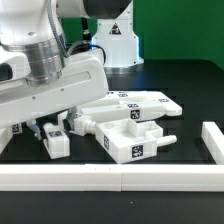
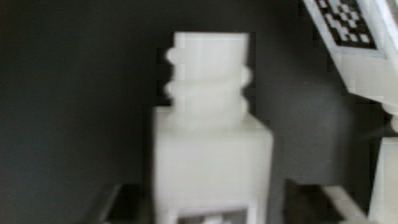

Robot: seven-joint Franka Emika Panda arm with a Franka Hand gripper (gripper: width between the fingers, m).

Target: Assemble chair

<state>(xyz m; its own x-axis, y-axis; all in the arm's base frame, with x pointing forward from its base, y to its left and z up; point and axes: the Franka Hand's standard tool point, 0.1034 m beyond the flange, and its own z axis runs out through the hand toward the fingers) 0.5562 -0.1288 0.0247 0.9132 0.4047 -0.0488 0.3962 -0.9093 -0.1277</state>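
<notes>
Lower left in the exterior view, the gripper hangs spread around a loose leg. The seat frame sits centre, with bars unattached behind it. Most assembly likely remains.

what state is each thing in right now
gripper: open, straddling the leg
leg: down on the table, not lifted
seat frame: resting on the table, untouched
other chair parts: loose on the table beyond the seat frame
</notes>
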